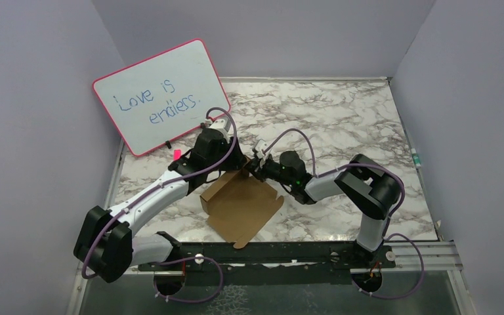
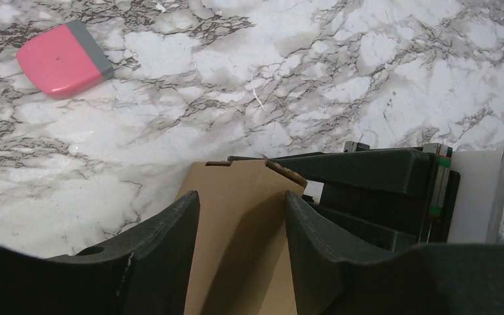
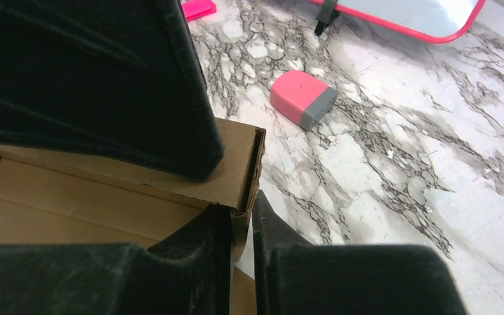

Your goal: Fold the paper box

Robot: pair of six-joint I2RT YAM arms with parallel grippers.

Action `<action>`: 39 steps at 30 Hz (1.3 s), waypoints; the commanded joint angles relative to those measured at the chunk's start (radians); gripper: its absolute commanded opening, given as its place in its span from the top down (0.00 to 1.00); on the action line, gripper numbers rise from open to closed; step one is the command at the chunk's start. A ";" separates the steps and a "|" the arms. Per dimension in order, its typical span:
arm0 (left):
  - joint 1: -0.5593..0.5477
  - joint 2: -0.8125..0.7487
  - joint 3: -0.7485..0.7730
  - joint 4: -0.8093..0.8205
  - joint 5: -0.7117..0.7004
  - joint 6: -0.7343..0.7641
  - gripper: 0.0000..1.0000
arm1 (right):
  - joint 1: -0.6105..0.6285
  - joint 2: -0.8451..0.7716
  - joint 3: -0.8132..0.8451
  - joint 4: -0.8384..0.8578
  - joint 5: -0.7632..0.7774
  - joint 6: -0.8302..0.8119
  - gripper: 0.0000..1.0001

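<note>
Here, right hand (image 3: pixel 241 213) pinching paper box (image 3: pixel 92 203), left hand (image 2: pixel 241 197) spread.

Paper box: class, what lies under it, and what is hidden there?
The paper box lies on the marble table, which shows beside it. The tabletop directly beneath is covered by cardboard, so nothing there can be checked.

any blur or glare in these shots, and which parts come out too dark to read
Top external: soft even light, no harsh glare, whiteboard writing legible. Left wrist: marble table and pink eraser sharp, left gripper dark and featureless near the lens. Right wrist: right gripper is near-black, the paper box beside it shaded.
</note>
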 commanded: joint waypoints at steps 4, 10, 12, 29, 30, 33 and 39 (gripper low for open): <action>0.001 0.029 -0.020 0.049 0.018 0.007 0.49 | 0.004 0.024 -0.061 -0.001 0.119 0.010 0.83; 0.001 0.038 -0.021 0.051 -0.002 0.008 0.53 | 0.018 0.011 -0.090 0.065 0.163 0.043 0.80; 0.001 0.043 -0.021 0.051 -0.005 0.008 0.55 | 0.018 0.006 -0.108 0.096 0.188 0.051 0.80; 0.001 0.065 -0.043 0.091 0.051 -0.010 0.56 | 0.020 0.032 -0.120 0.210 0.152 0.067 0.78; 0.001 0.068 -0.043 0.092 0.058 -0.011 0.56 | 0.020 0.036 -0.117 0.230 0.143 0.074 0.77; 0.001 0.072 -0.044 0.093 0.073 -0.013 0.56 | 0.020 0.055 -0.111 0.281 0.146 0.082 0.77; 0.001 0.073 -0.049 0.099 0.093 -0.016 0.56 | 0.019 0.093 -0.096 0.344 0.170 0.082 0.77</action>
